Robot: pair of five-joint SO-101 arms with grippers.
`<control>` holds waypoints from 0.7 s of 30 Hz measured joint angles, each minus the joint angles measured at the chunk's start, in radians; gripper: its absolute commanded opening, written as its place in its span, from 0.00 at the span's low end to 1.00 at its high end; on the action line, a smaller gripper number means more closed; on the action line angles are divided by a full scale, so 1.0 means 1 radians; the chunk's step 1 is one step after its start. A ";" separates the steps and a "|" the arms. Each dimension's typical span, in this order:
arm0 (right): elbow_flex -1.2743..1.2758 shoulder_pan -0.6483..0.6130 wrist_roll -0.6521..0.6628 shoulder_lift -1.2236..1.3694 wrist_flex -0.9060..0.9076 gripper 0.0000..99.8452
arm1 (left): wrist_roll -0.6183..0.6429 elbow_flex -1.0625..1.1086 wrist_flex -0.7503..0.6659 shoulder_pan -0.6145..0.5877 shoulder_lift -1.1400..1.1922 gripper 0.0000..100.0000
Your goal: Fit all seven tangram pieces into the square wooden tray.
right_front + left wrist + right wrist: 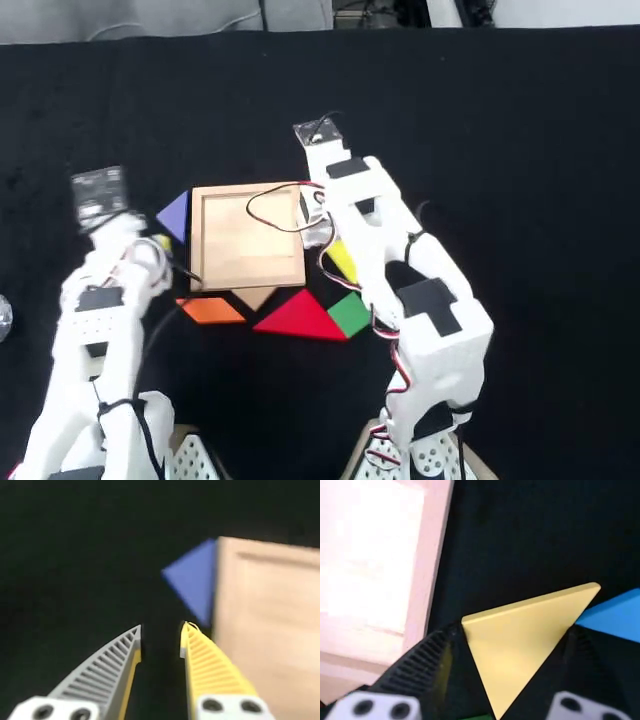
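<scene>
The square wooden tray (pixel 250 235) lies empty in the middle of the table. A blue-violet triangle (pixel 175 214) touches its left edge. In the left wrist view this triangle (pixel 192 577) lies just ahead of my left gripper (pixel 161 630), which is open and holds nothing, beside the tray (pixel 270 610). My right gripper (pixel 515 630) is open, with a yellow triangle (pixel 525 640) lying between its fingers, right of the tray (pixel 380 555). From above, the yellow triangle (pixel 342 260) peeks out beneath the right arm.
In front of the tray lie an orange parallelogram (pixel 210 310), a wood-coloured triangle (pixel 255 296), a red triangle (pixel 298 317) and a green square (pixel 350 313). A light blue piece (pixel 615 620) lies next to the yellow one. A cable (pixel 275 210) loops over the tray.
</scene>
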 measured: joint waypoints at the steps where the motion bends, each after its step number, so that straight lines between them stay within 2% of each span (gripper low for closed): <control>1: -0.009 0.000 -0.012 0.012 0.000 0.32 | 0.015 0.000 0.000 -0.029 0.000 0.14; 7: -0.034 0.000 -0.066 0.052 0.000 0.32 | 0.035 0.000 0.000 -0.048 0.000 0.14; 9: -0.034 0.000 -0.083 0.052 0.000 0.32 | 0.029 0.000 0.000 0.005 0.000 0.14; 13: -0.034 0.000 -0.095 0.052 0.000 0.32 | -0.103 0.008 -0.011 0.152 0.000 0.14; 15: -0.034 0.000 -0.114 0.052 0.000 0.36 | -0.147 0.038 -0.051 0.209 0.000 0.14; 18: -0.035 -0.005 -0.135 0.057 0.000 0.43 | -0.166 0.068 -0.089 0.232 0.000 0.14; 21: -0.046 -0.011 -0.140 0.058 0.000 0.43 | -0.166 0.068 -0.098 0.226 -0.002 0.14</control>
